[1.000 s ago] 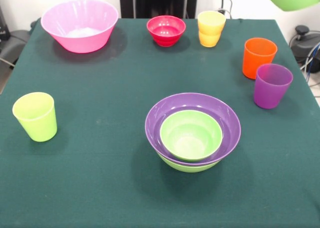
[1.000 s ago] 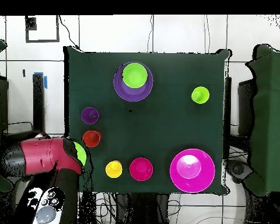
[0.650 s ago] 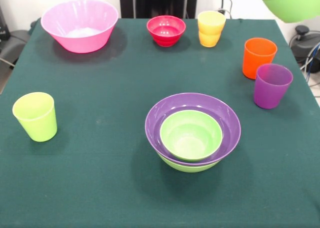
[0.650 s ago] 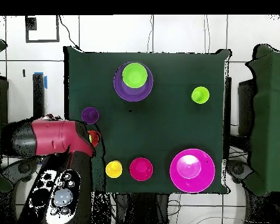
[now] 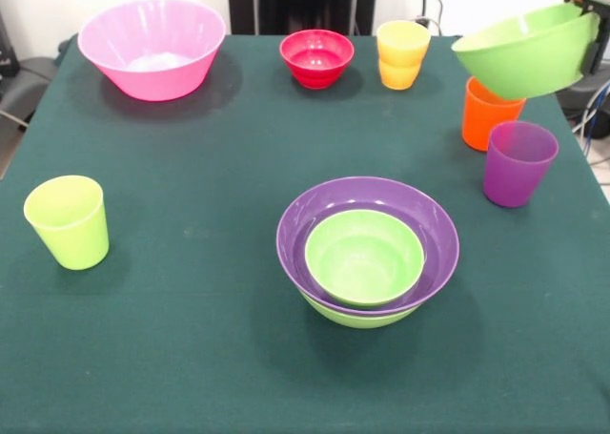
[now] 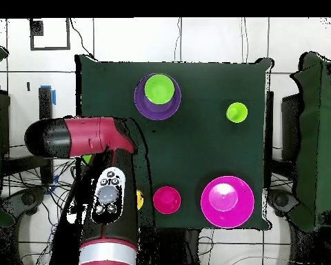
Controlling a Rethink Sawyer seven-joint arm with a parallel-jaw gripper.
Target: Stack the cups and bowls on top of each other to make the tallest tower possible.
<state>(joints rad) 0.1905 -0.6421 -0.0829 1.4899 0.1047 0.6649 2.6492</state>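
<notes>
Holding a lime green bowl [image 5: 527, 51] by its right rim, tilted, in the air at the far right of the front view, just over the orange cup [image 5: 488, 115] and partly hiding that cup's rim; gripper [image 5: 591, 19] showing only as a red and black piece at the top right corner, clamped on that bowl's edge. Just beside the orange cup on its near right side, a translucent purple cup [image 5: 517, 163], upright. Along the far edge, from left to right: a large pink bowl [image 5: 152, 49], a small red bowl [image 5: 316, 57], and a stack of two yellow-orange cups [image 5: 401, 54], all upright and apart from one another. At the near left, well apart from the rest, a lime green cup [image 5: 67, 221], upright. Near the middle of the green tablecloth [image 5: 191, 339], the tower [image 5: 367, 251]: a lime green bowl at the bottom showing only as a crescent below, a wide purple bowl [image 5: 419, 210] nested in it, and a smaller lime green bowl [image 5: 363, 257] seated inside the purple one. From overhead, the red and black arm [image 6: 92, 138] lying across the left side of the table, covering the orange and purple cups and most of the yellow-orange stack; tower [image 6: 157, 96], lime green cup [image 6: 236, 112], red bowl [image 6: 167, 199] and pink bowl [image 6: 227, 201] in plain sight.
</notes>
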